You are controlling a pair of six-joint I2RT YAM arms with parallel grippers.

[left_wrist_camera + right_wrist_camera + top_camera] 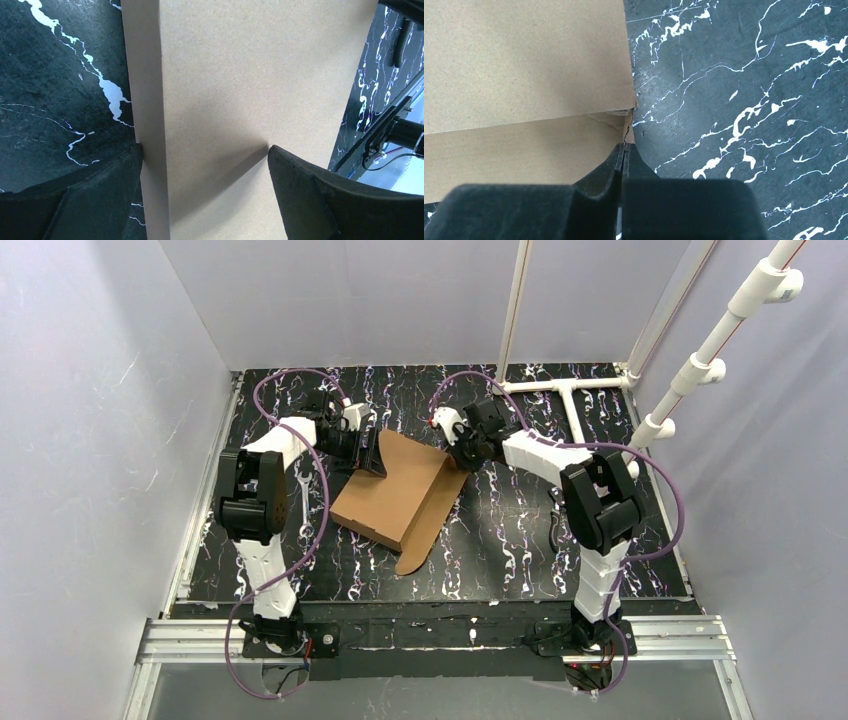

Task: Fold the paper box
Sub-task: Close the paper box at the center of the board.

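We see the paper box (395,490) as plain brown cardboard, matt, with a fine grainy face. The desk (500,540) looks smooth, black with white marble-like veins and a faint sheen. The left pincer (205,150) looks matt black and slightly rough.

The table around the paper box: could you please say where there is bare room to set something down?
Bare table lies between the paper box and the near rail, and along the far edge. Crowded: the box's far corners, where the left tool and right tool meet it.
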